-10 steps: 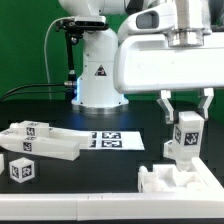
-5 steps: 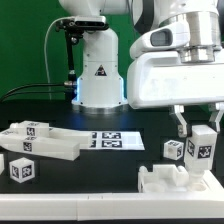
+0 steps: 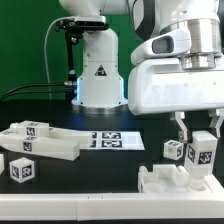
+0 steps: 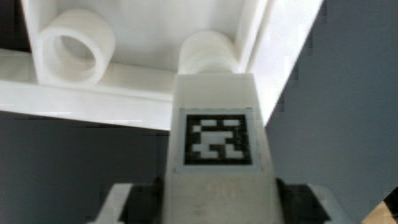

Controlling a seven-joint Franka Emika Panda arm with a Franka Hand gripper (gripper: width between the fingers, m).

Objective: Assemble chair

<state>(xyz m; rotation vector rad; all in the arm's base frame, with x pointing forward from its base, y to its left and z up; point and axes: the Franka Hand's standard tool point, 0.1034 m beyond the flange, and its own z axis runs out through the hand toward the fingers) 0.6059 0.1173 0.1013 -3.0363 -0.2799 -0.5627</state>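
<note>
Green backdrop and a black worktop (image 3: 110, 165) frame the scene, with the white robot base (image 3: 97, 72) standing at the back and a dark cable (image 3: 30, 90) trailing off it toward the exterior view's left. On the worktop in front of the base lies the marker board (image 3: 108, 140), flat.

Near the exterior view's right edge the arm's white head hangs low, and its two fingers (image 3: 184, 128) are clamped on the tagged bar (image 3: 200, 155), one on either side of its top. The bar stands upright, its tag facing the camera, its lower end at the base block (image 3: 170, 183), a chunky white chair part lying on the worktop's front right. Whether the bar already touches that block cannot be told from this view. Just beside the bar, on the exterior view's left, sits a smaller tagged piece (image 3: 173, 149).

In the wrist view the tagged bar (image 4: 217, 135) runs straight away from the fingers (image 4: 135, 205), and its far end meets a rounded recess in the base block (image 4: 107, 90); a second round socket (image 4: 75, 48) lies open next to it.

Well apart, on the exterior view's left, lie the long slab (image 3: 45, 143) and, nearer the front edge, the small cube (image 3: 20, 170), both tagged
</note>
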